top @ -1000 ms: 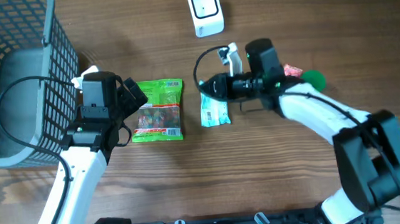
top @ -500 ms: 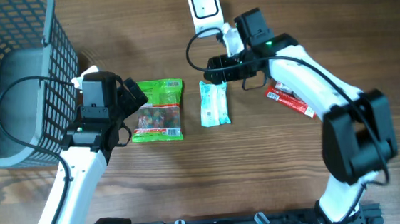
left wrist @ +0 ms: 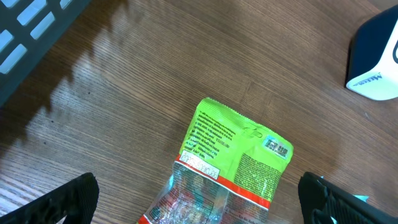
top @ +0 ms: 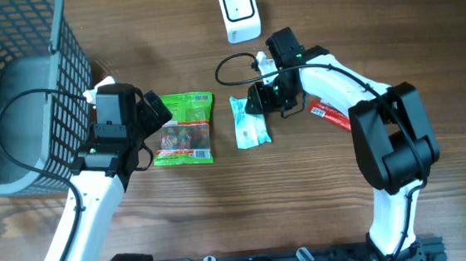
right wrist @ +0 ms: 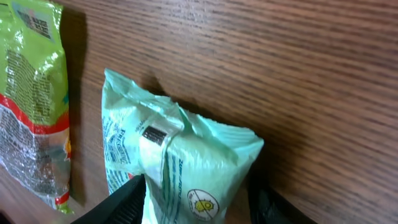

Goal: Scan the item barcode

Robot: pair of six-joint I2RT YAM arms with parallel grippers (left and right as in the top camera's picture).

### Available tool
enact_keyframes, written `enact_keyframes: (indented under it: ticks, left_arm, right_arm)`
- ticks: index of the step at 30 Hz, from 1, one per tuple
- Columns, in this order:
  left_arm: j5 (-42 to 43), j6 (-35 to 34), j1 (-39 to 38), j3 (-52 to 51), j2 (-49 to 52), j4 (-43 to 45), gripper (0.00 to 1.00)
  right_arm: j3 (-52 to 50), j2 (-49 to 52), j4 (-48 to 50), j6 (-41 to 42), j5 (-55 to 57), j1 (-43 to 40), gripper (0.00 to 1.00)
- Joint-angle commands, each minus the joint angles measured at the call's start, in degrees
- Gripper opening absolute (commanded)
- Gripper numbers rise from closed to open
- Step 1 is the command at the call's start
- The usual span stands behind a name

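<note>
The mint-green packet [top: 248, 122] lies on the wooden table [top: 181, 210] near its middle, slightly tilted, its barcode face up. The right gripper [top: 257, 99] straddles the packet's upper end with 1 finger on each side; whether they pinch it I cannot tell. A white scanner [top: 239, 12] stands beyond. A red packet [top: 332, 113] lies under the right arm. Left of the mint-green packet is a green snack bag [top: 184, 128], with the left gripper [top: 152, 112] spread wide at it, and a grey wire basket [top: 21, 89] beyond.
</note>
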Motion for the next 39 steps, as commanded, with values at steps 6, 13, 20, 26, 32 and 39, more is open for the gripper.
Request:
enact_keyframes:
  ticks: [6,13,20,26,32,39]
  left_arm:
    - [-0.52,0.68,0.31,0.42,-0.26,0.11,1.0]
    - [-0.55,0.68,0.31,0.42,-0.26,0.11,1.0]
    - [-0.55,0.68,0.31,0.42,-0.26,0.13,1.0]
    - [-0.55,0.66,0.31,0.42,-0.26,0.13,1.0]
    - [-0.52,0.66,0.31,0.42,-0.26,0.11,1.0]
    - [-0.52,0.68,0.31,0.42,-0.26,0.13,1.0]
  right_arm:
    - [0.24,-0.04,-0.68,0.09,1.79,2.32,0.08]
    - [0.74,-19.63,-4.11,-3.32,9.57,2.86,0.09]
    - [-6.8,-17.31,2.62,-2.84,10.43,2.86,0.1]
    - [-12.72,-14.36,8.55,-2.73,8.94,2.82,0.71]
    - [-12.72,-13.81,6.27,-0.68,11.04,2.54,0.69]
    - [-12.72,-13.79,3.87,2.21,2.47,3.61,0.04]
